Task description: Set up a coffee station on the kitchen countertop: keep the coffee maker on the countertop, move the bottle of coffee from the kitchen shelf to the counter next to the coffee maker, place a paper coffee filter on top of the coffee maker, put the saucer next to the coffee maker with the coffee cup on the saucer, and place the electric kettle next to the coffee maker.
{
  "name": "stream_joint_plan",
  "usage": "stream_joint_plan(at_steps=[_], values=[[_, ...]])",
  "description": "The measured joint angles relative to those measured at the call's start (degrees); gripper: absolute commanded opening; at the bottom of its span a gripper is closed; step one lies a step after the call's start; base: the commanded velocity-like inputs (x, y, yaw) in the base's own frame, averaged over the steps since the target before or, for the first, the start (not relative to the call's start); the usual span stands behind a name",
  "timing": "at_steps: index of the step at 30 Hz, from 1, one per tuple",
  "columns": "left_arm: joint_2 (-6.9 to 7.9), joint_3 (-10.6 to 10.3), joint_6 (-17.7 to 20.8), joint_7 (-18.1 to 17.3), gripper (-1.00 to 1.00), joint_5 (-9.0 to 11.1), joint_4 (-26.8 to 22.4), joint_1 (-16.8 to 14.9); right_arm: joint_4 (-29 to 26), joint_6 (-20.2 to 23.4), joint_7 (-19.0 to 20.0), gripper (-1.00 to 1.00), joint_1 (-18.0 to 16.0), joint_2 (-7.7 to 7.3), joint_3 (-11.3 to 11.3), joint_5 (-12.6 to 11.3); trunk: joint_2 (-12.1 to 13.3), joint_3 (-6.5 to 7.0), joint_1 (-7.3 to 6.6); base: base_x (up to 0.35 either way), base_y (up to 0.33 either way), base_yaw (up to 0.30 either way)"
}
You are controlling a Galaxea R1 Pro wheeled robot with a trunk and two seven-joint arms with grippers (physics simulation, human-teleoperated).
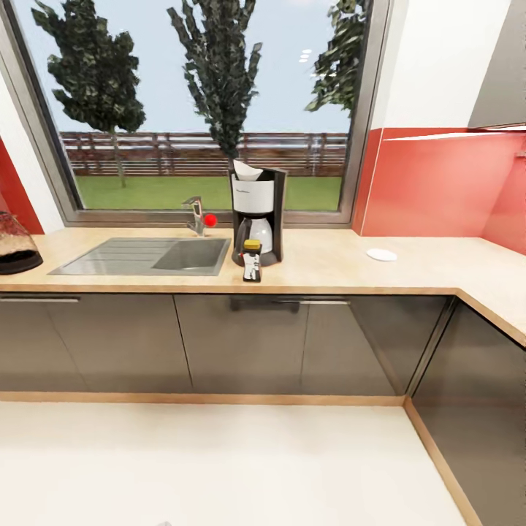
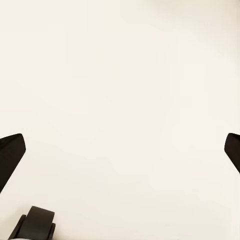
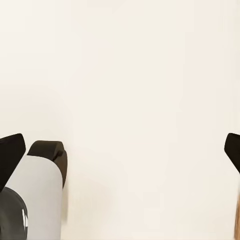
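Both the left gripper and right gripper hang open and empty over pale floor, suited to travelling. On the kitchen countertop, the bottle of coffee stands upright just in front of the coffee maker, which wears the paper coffee filter; the saucer awaits its cup.

Counter mostly bare right of coffee maker; only the saucer lies there, well apart. Jar stands touching or just in front of the maker's base, blocking frontal access. Filter sits on top. Left of the maker: faucet and sink close by. Kettle at far left edge. Window directly behind, free room above.
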Motion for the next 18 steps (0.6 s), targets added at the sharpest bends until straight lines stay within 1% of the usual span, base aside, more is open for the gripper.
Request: stream_joint_plan(at_steps=[11,18], values=[[0.00,0.0,0.0,0.0,1.00,0.0,0.0,0.0,0.0,0.0,-0.1,1.00,0.0,0.00,0.0,0.0,0.0,0.00,0.00,0.000,0.000,-0.008],[0.00,0.0,0.0,0.0,1.00,0.0,0.0,0.0,0.0,0.0,-0.1,1.00,0.0,0.00,0.0,0.0,0.0,0.00,0.00,0.000,0.000,-0.116]])
